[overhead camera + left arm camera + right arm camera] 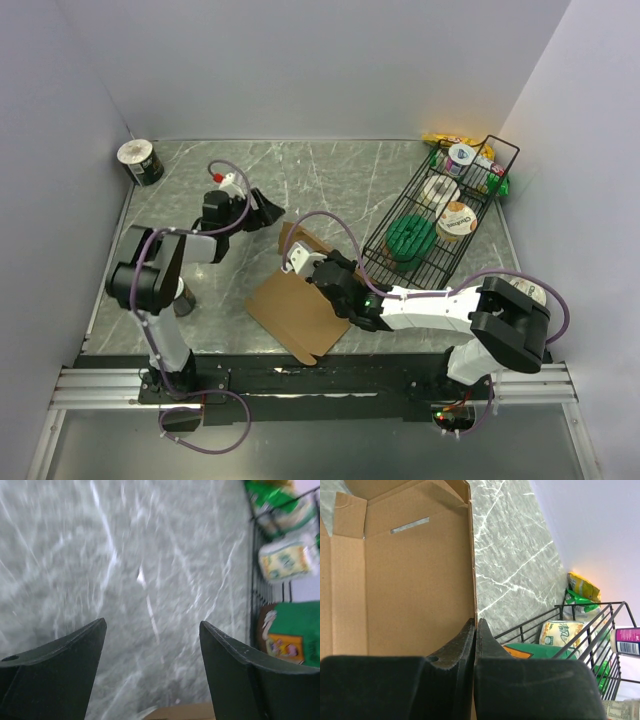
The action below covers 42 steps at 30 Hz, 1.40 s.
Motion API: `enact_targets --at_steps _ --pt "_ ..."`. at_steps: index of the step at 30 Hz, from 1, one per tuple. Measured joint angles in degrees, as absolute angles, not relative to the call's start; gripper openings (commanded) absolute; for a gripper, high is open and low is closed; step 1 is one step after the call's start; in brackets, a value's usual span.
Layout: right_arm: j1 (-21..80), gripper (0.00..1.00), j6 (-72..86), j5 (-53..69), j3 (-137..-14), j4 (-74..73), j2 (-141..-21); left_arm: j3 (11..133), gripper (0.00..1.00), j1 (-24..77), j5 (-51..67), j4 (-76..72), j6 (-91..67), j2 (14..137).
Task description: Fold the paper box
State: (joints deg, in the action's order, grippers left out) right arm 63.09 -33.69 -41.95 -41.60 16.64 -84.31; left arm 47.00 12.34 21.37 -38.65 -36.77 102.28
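Note:
The paper box [293, 313] is a brown cardboard sheet lying near the front of the table, with one panel [302, 240] raised at its far end. My right gripper [320, 265] is shut on the edge of that raised panel. In the right wrist view the fingertips [475, 622] pinch the thin cardboard edge, and the box's inside [410, 580] with a slot fills the left. My left gripper [268, 212] hovers open just beyond the box, above bare table. Its wrist view shows wide-apart fingers [152, 625] with nothing between them and a strip of cardboard [185, 712] at the bottom.
A black wire basket [500, 143] with packaged goods stands to the right of the box, close to my right arm. Snack packets [452, 139] lie behind it. A dark can [140, 162] sits in the far left corner. Walls enclose the table on three sides.

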Motion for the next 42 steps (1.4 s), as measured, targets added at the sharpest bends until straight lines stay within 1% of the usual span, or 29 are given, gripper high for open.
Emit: enact_targets --at_steps 4,7,12,19,24,27,42 --pt "63.11 0.00 -33.69 -41.91 -41.60 16.62 -84.31 48.05 0.79 12.45 24.75 -39.31 -37.36 108.77" --pt "63.09 0.00 -33.67 -41.85 -41.63 16.60 -84.34 48.80 0.79 12.53 27.81 -40.27 -37.28 110.91" --pt "63.07 0.00 -33.71 -42.17 -42.00 16.21 -84.68 48.34 0.77 13.56 32.88 -44.82 -36.77 111.04" --pt "63.00 0.00 -33.95 -42.46 -42.48 16.05 -85.67 41.95 0.76 14.20 39.40 -55.44 -38.00 111.04" --pt "63.00 0.00 -34.35 -42.76 -42.89 15.22 -86.43 39.07 0.75 14.50 39.83 -60.55 -39.22 111.04" --pt "63.00 0.00 -34.70 -43.55 -43.38 15.16 -87.83 37.21 0.72 15.40 40.38 -63.51 -40.36 111.04" --pt "63.18 0.00 -34.11 -44.49 -43.92 12.64 -88.68 30.11 0.73 18.22 34.68 -73.23 -42.30 110.96"
